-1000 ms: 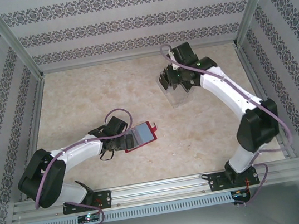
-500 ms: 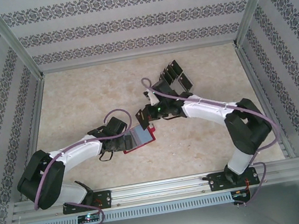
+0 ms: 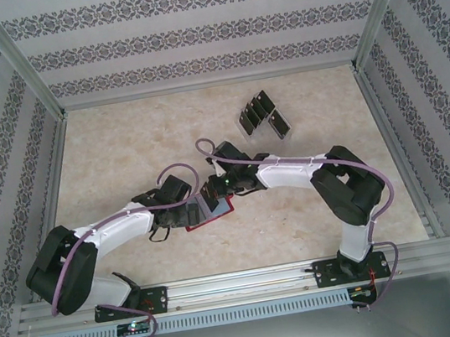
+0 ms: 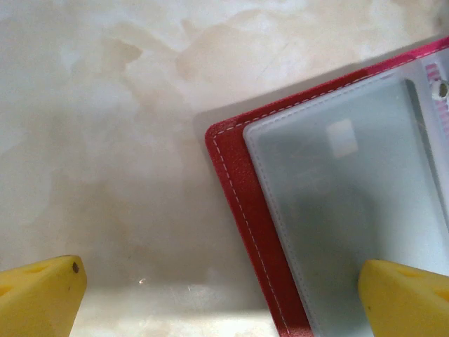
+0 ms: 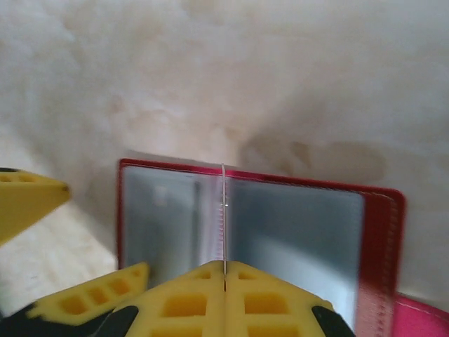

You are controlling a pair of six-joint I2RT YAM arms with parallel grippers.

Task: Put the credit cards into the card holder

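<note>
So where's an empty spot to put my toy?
Bare: the far left of the table, left of the black cards, and the near strip along the front rail. Crowded: around the red card holder, where the left arm and right arm meet.

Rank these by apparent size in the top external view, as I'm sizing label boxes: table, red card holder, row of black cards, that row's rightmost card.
1. the table
2. the card holder and the row of credit cards: about alike, and the holder is partly covered, so unranked
3. the rightmost card
</note>
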